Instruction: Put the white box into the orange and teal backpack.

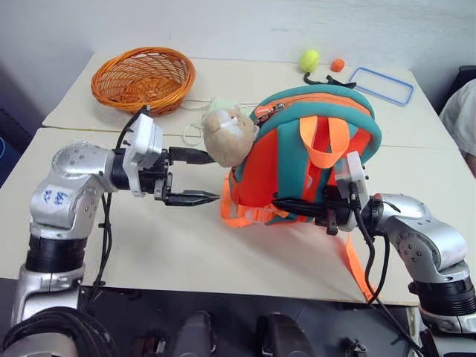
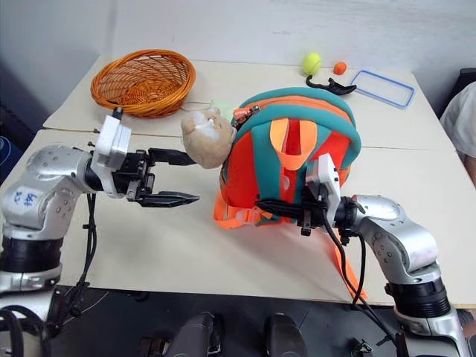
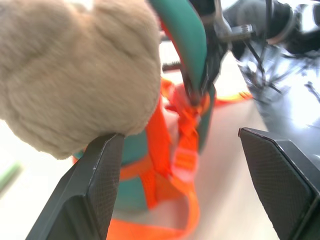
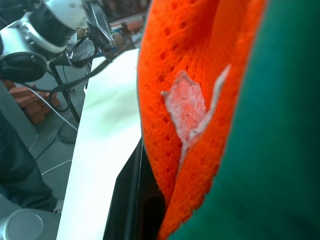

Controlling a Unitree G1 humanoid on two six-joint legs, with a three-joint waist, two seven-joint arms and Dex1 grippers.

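you've got the small orange fabric backpack w/ teal trim [image 1: 297, 160] standing upright mid-table, strap side toward the camera, its orange webbing straps [image 1: 249, 216] trailing onto the tabletop at the base. the tan plush hamster toy [image 1: 227, 136] hangs off its upper left side, next to the zip.

your left gripper [image 1: 190, 176] points level toward the bag, its 2 black fingers spread wide w/ nothing between them; the upper finger tip sits right at the hamster, the lower one is clear of the straps. in the left wrist view the plush rests against 1 finger pad [image 3: 95, 190].

your right gripper [image 1: 301, 204] comes in from the other side, fingers pinched together flat against the bag's lower orange mesh panel; can't tell if they've caught any fabric.

can't see the white box anywhere, so no call on whether it's inside the bag.

far side of the pale table [image 1: 186, 253]: round orange wicker basket [image 1: 143, 78], yellow-green ball [image 1: 309, 60], small orange ball [image 1: 338, 65], blue-rimmed clear rectangular lid [image 1: 381, 85].
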